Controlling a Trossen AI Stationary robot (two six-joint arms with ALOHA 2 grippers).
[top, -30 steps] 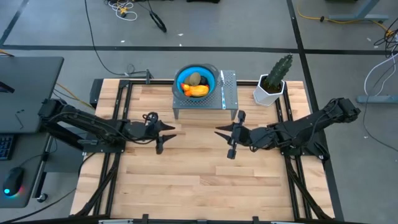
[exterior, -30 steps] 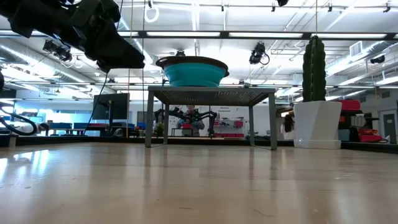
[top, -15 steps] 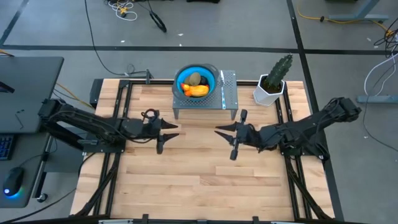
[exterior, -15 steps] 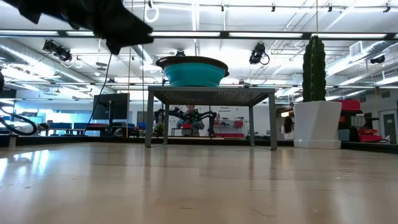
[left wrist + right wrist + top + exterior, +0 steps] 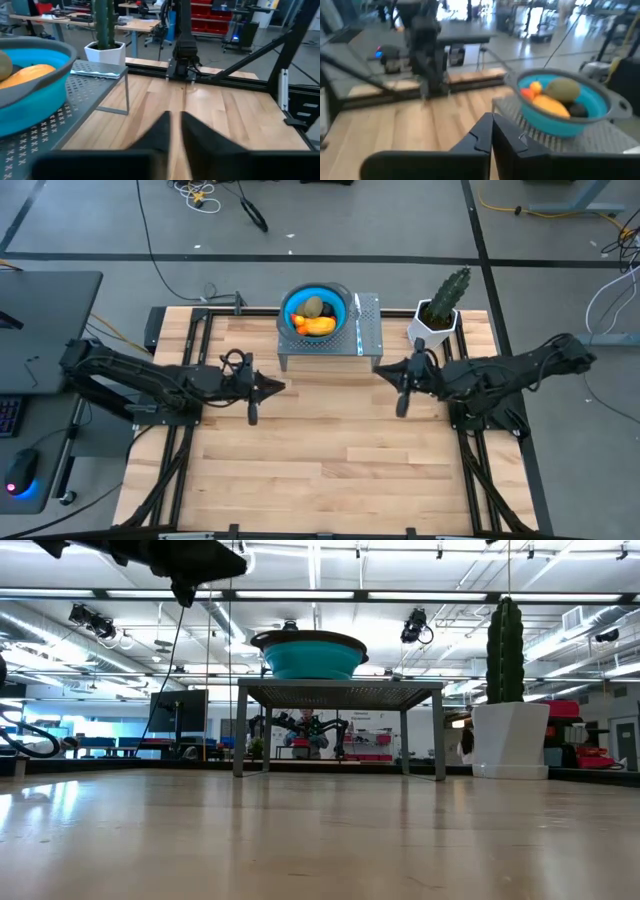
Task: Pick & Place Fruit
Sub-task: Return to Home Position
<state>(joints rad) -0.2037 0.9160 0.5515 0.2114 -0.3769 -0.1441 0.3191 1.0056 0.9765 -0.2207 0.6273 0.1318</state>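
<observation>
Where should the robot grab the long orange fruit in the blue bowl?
Probably pinch the yellow-orange oblong fruit across its narrow middle, coming down from above: it lies flat in the round blue bowl, whose rim blocks the sides.

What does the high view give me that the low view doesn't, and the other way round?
Only the high view: the fruit inside the blue bowl, the knife beside it on the shelf, and the right gripper. Only the low view: the room behind. Both: bowl, shelf, cactus, and the left gripper, which the low view cuts off.
</observation>
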